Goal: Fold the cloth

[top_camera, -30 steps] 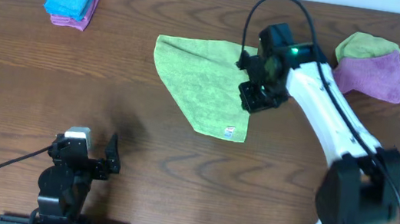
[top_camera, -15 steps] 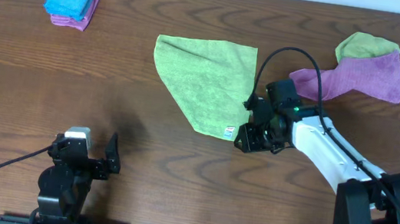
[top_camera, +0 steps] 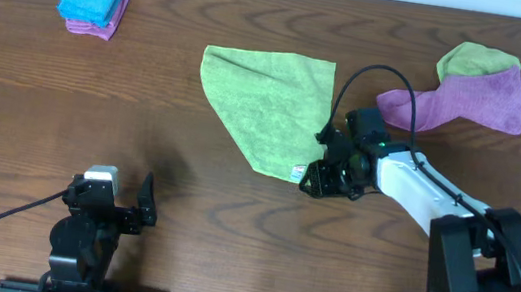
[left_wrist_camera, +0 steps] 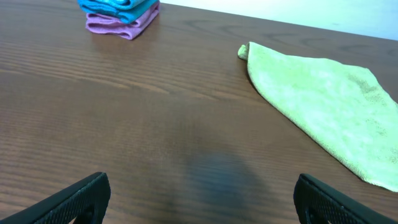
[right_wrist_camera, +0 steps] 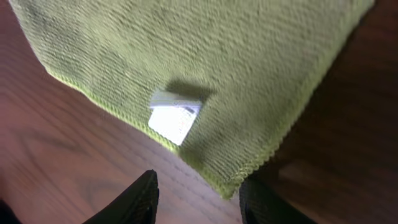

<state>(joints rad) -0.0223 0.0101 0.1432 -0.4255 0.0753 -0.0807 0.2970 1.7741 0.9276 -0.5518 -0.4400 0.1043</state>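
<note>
My right end effector (top_camera: 316, 183) is at the near corner of the green cloth (top_camera: 266, 101), its fingers (right_wrist_camera: 134, 200) parted to either side of that corner and gripping nothing. The cloth lies spread flat mid-worktop (top_camera: 63, 110), white tag (right_wrist_camera: 175, 116) showing. My left end effector (left_wrist_camera: 199, 204) is wide open and empty.

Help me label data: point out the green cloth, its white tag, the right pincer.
green cloth (top_camera: 266, 101): overhead view, fabric middle.
white tag (right_wrist_camera: 175, 117): right wrist view, tag centre.
right pincer (right_wrist_camera: 199, 185): right wrist view, between fingertips.
</note>
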